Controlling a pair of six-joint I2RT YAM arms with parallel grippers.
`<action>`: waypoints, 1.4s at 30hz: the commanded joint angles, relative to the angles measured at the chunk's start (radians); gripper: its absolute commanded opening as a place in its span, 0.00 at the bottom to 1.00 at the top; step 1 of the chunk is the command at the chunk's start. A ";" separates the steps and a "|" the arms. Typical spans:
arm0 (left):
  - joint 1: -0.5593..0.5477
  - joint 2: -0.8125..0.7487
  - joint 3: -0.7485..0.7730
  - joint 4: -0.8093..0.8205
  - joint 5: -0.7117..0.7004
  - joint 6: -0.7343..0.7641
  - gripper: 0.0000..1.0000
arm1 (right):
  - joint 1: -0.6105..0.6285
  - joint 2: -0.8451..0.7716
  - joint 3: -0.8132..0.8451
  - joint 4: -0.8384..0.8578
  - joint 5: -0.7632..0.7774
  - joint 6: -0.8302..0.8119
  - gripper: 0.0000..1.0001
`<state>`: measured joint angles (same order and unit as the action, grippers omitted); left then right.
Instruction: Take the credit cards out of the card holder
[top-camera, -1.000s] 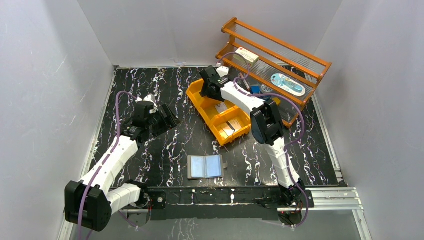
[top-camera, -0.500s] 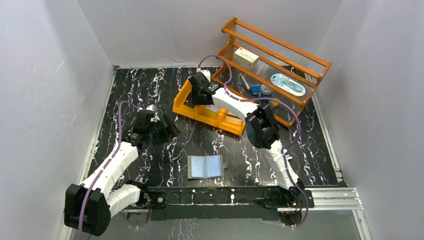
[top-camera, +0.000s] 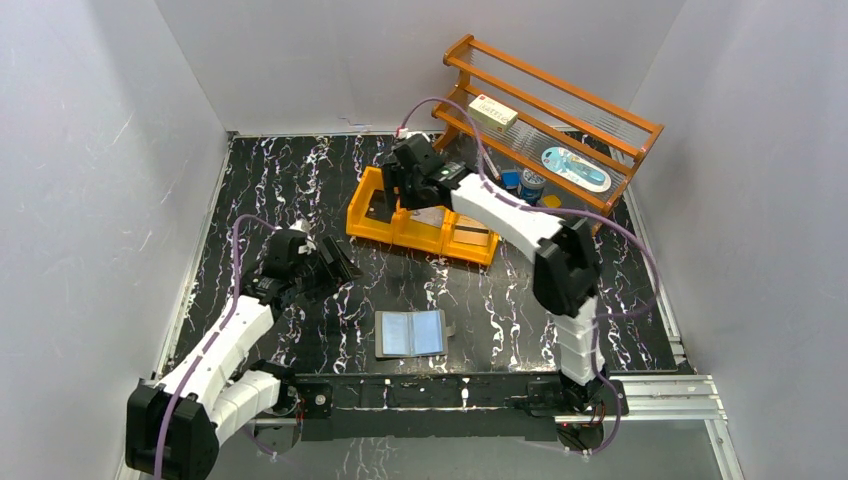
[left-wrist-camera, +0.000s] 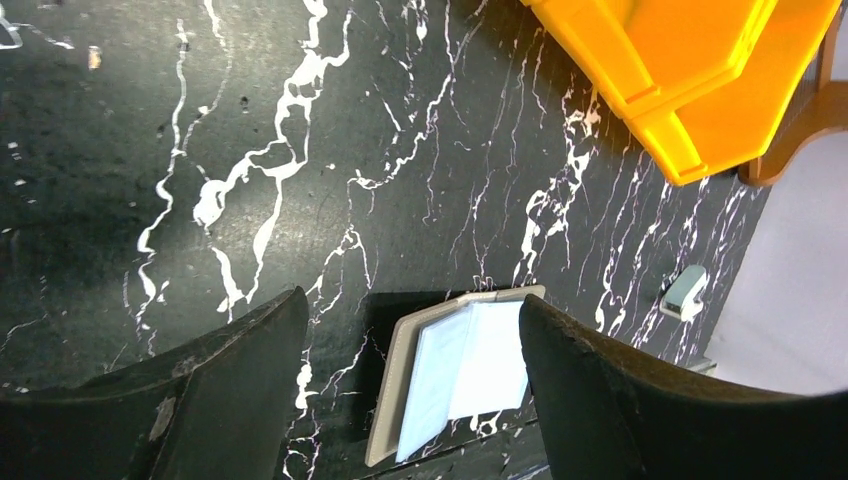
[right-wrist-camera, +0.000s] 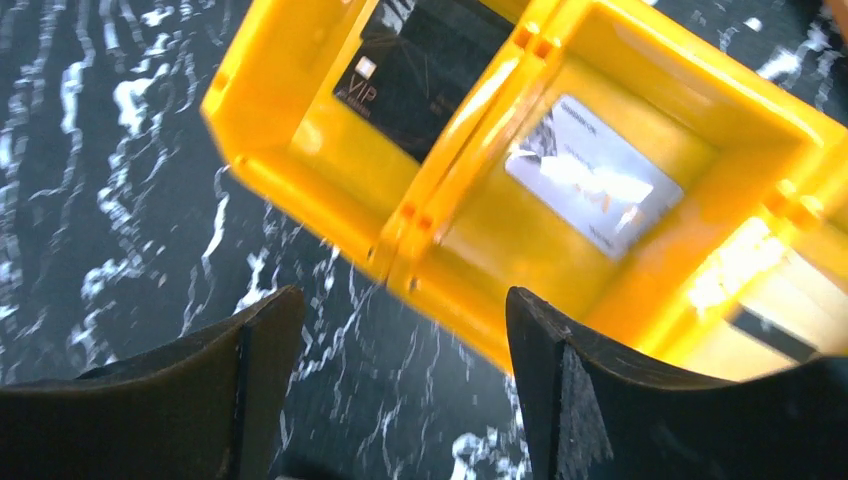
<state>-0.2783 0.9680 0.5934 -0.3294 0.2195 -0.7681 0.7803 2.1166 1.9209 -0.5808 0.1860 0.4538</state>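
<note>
Still working, apparently: credit cards (right-wrist-camera: 590, 175) lying in orange bin (right-wrist-camera: 310, 190), card holder (top-camera: 411, 333) spread open up front, left gripper (left-wrist-camera: 412, 310) and right gripper (right-wrist-camera: 400, 330) both wide apart, empty, next the right one moving to the card holder.

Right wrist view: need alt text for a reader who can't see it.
An orange three-compartment bin sits on a black marbled table, a black card in its end compartment and a silvery card in the middle one. The right end effector is open and empty, its dark fingers framing the bottom edge.
</note>
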 joint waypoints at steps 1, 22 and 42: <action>0.005 -0.064 0.011 -0.070 -0.092 -0.045 0.76 | 0.018 -0.268 -0.191 0.049 -0.039 0.065 0.82; 0.004 -0.333 0.031 -0.313 -0.374 -0.177 0.79 | 0.427 -0.341 -0.656 0.141 0.035 0.393 0.87; 0.005 -0.352 -0.011 -0.283 -0.271 -0.155 0.79 | 0.427 -0.367 -0.827 0.325 -0.044 0.441 0.48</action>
<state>-0.2783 0.6106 0.5953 -0.6334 -0.1013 -0.9390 1.2236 1.8088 1.1603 -0.3756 0.2203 0.8909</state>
